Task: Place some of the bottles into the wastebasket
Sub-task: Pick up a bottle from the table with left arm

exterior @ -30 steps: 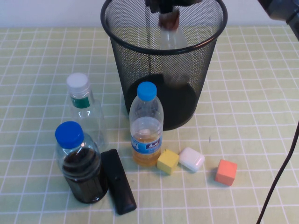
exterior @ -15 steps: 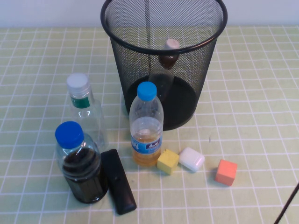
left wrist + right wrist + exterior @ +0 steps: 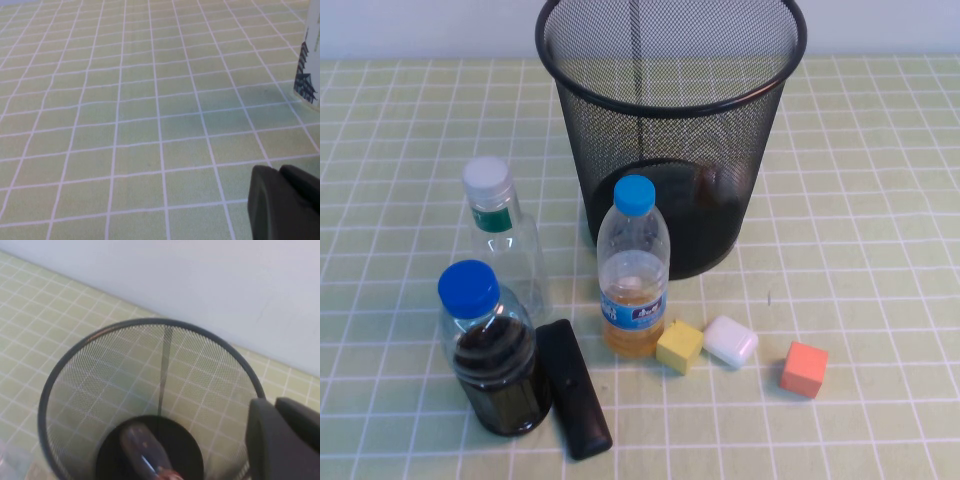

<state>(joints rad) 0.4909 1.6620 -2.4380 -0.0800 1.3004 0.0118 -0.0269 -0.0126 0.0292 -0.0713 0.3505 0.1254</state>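
Observation:
The wastebasket (image 3: 672, 106) stands at the back middle of the table. The small clear bottle with a brownish neck (image 3: 706, 188) lies on its bottom, dimly seen through the mesh; the right wrist view shows it inside (image 3: 144, 449) under the rim (image 3: 165, 323). The taller clear bottle with a white cap and green neck band (image 3: 500, 235) stands upright at the front left. My right gripper (image 3: 276, 402) is drawing back, high and clear of the basket's mouth, jaws together, empty. My left gripper (image 3: 280, 170) is over bare tablecloth, shut and empty. Neither gripper shows in the high view.
A blue-capped bottle of orange liquid (image 3: 634, 275) stands before the basket. A blue-capped bottle of dark liquid (image 3: 492, 350) and a black bar (image 3: 574, 388) are front left. Yellow (image 3: 680, 346), white (image 3: 731, 341) and orange (image 3: 804, 369) blocks lie front right.
The small bottle, held at the basket's mouth a second ago, has dropped and now lies on the basket's bottom. The right arm has left the high view.

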